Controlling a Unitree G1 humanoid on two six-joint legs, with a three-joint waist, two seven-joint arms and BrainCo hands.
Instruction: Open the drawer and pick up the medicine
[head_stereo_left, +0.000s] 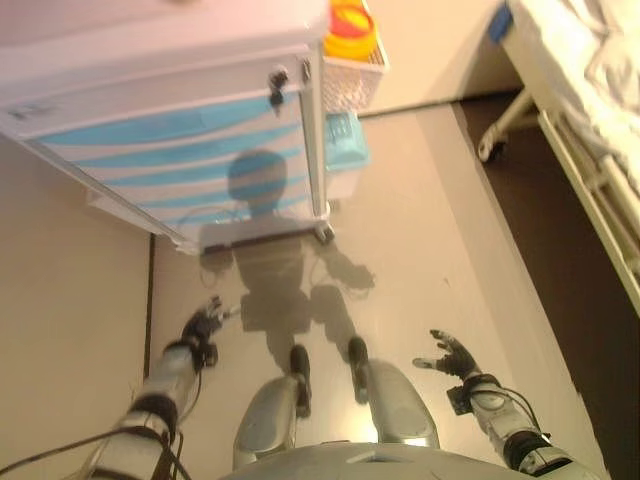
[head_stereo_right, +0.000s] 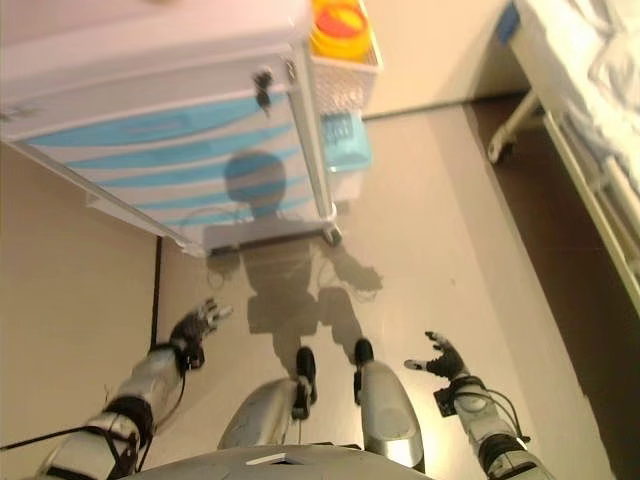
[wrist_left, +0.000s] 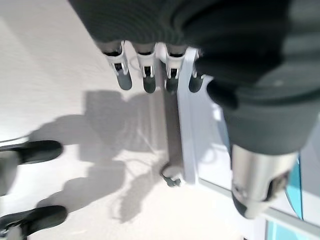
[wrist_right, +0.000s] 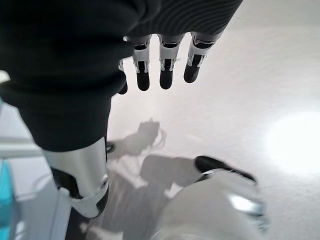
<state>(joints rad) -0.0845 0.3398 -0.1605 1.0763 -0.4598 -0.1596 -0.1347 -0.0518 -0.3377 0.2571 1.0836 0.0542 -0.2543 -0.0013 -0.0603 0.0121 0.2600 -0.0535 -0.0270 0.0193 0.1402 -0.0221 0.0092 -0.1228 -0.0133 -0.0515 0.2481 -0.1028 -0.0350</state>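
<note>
A white cabinet on wheels (head_stereo_left: 170, 120) with blue-striped drawer fronts stands ahead at the upper left; its drawers are closed and a key lock (head_stereo_left: 277, 82) sits at the top right of its front. No medicine shows. My left hand (head_stereo_left: 203, 325) is low at the left, open and empty, well short of the cabinet. My right hand (head_stereo_left: 447, 355) is low at the right, open and empty. The left wrist view shows straight fingers (wrist_left: 145, 72) over the floor near the cabinet's base (wrist_left: 187, 150).
A white wire basket (head_stereo_left: 352, 75) holding a yellow and red container (head_stereo_left: 350, 28) hangs on the cabinet's right side, with a light blue box (head_stereo_left: 345, 140) below it. A hospital bed (head_stereo_left: 590, 110) stands at the right. A caster (head_stereo_left: 324, 233) marks the cabinet's near corner.
</note>
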